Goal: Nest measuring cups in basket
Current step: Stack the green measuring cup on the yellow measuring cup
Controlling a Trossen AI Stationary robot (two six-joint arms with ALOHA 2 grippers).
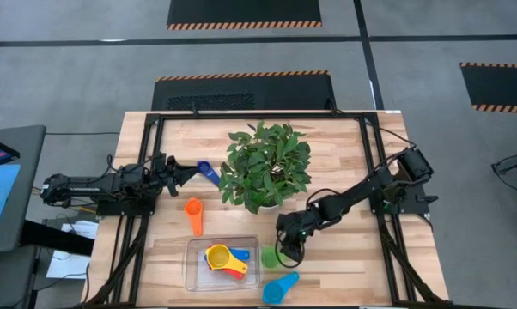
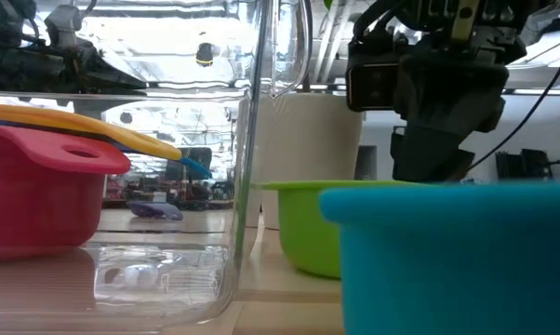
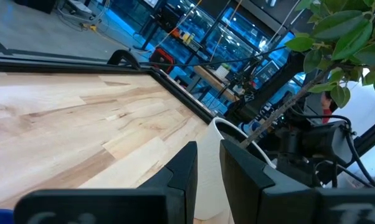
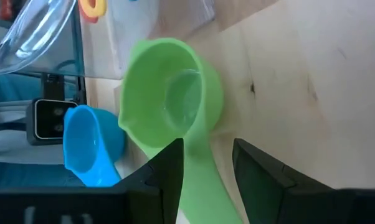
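The right end effector [image 1: 286,254] hangs low over the wooden table [image 1: 344,266], its two dark fingers [image 4: 169,171] parted on either side of the flat handle of the green round plastic measuring cup [image 4: 169,102], not yet closed on it. That cup stands on the table just beside the clear rectangular plastic basket [image 1: 192,266], which holds the red, yellow and blue cups [image 1: 227,259] nested together. A light blue plastic cup [image 1: 279,288] lies near the green one. An orange cup [image 1: 194,215] and a dark blue cup [image 1: 209,172] lie apart beside the leafy potted plant [image 1: 265,166]. The left end effector [image 1: 178,174] waits near the dark blue cup, fingers nearly together, holding nothing.
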